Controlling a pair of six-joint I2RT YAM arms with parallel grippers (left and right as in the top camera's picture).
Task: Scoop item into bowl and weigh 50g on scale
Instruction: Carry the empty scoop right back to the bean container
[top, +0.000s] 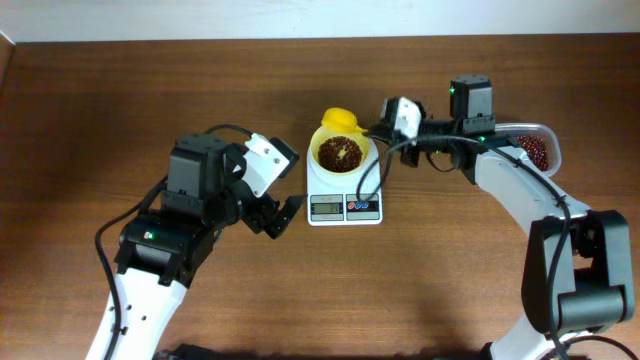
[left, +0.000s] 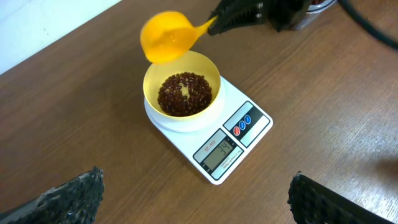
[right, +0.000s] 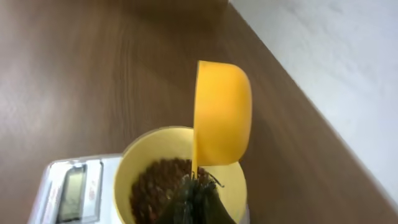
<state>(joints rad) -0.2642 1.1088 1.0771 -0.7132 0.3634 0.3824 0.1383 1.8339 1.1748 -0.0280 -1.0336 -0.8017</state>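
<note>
The pale-yellow bowl (top: 340, 153) stands on the white scale (top: 344, 205) and holds a layer of dark reddish-brown beans (top: 339, 153). The scale's display (left: 220, 154) reads about 34. My right gripper (top: 380, 128) is shut on the handle of a yellow scoop (top: 339, 120), whose cup is tipped on its side over the bowl's far rim (right: 222, 115) and looks empty. In the left wrist view the bowl (left: 182, 93), beans (left: 185, 93) and scoop (left: 166, 37) show ahead. My left gripper (top: 285, 215) is open and empty, just left of the scale.
A clear plastic tub (top: 535, 148) with more beans stands at the right, behind my right arm. Bare wooden table surrounds the scale. The table's far edge meets a white wall (right: 323, 50).
</note>
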